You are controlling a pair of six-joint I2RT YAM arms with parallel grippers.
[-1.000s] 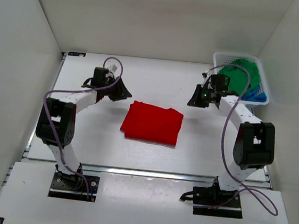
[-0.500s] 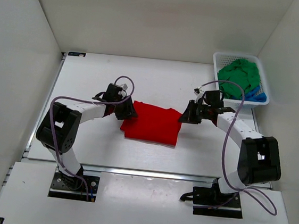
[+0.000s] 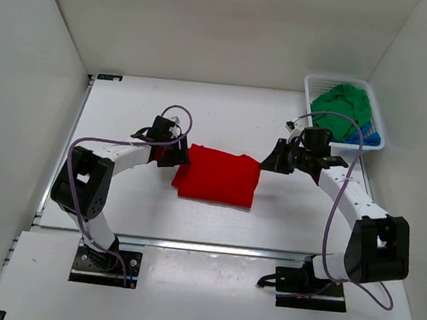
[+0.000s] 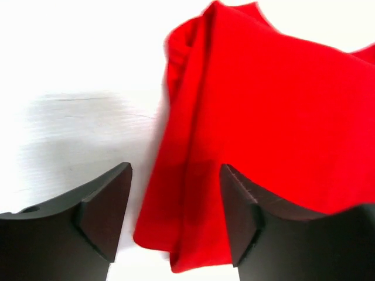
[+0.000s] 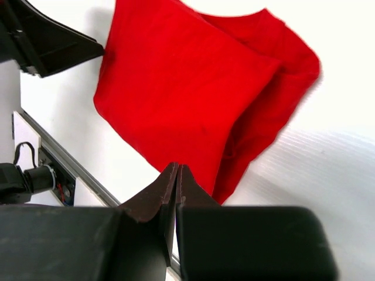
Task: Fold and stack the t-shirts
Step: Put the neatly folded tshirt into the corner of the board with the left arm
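Note:
A bright red t-shirt point(image 3: 219, 177) lies folded into a rectangle on the white table. My left gripper point(image 3: 176, 156) is at its left edge. In the left wrist view it stands open point(image 4: 176, 202), and the shirt's doubled edge point(image 4: 193, 193) lies between the fingers without being pinched. My right gripper point(image 3: 268, 164) hovers at the shirt's far right corner. Its jaws are shut point(image 5: 176, 170) with nothing between them, and the red t-shirt point(image 5: 187, 99) lies just beyond the tips. A green t-shirt point(image 3: 343, 105) and a blue one point(image 3: 367, 135) lie crumpled in the basket.
The white lattice basket point(image 3: 337, 78) stands at the back right corner, close behind the right arm. White walls close in the table on three sides. A metal rail point(image 3: 212, 246) runs along the table's near edge.
Both arms have swung inward from the back of the table to the red shirt's two sides. The left jaws have spread wider and the right jaws have stayed shut.

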